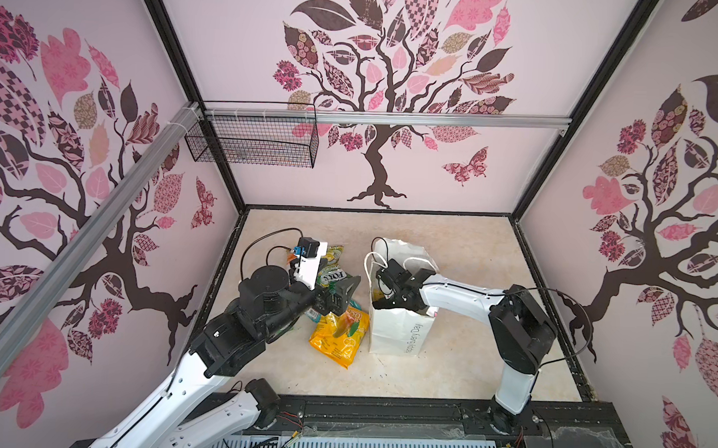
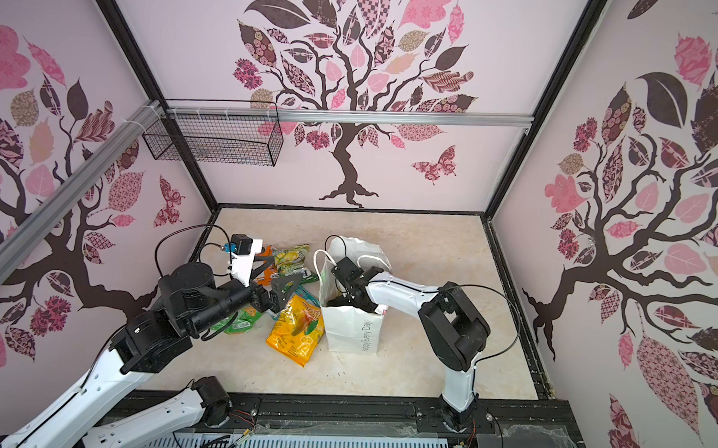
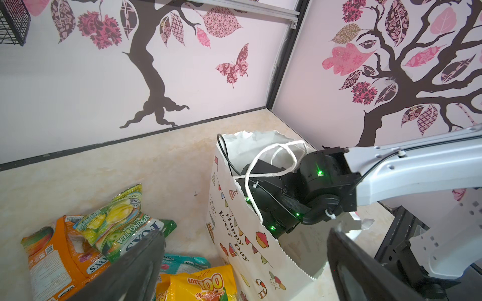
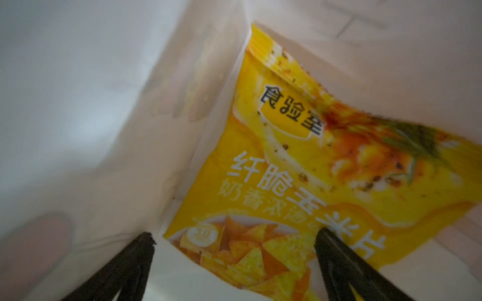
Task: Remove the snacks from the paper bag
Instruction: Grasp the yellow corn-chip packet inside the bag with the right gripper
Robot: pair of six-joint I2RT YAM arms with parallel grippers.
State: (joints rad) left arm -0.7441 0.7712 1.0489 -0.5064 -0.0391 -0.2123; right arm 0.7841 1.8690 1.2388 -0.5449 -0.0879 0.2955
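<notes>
Inside the paper bag [image 1: 398, 330]: right gripper [image 4: 234, 235], jaws wide apart | yellow packet [image 4: 300, 161] just ahead of its tips | left gripper [image 3: 246, 234], jaws apart too, above snacks [image 3: 117, 229] heaped beside the bag

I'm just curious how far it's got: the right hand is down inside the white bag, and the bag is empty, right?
Not empty. The right hand is down inside the bag, but the right wrist view shows a yellow packet lying in it.
</notes>
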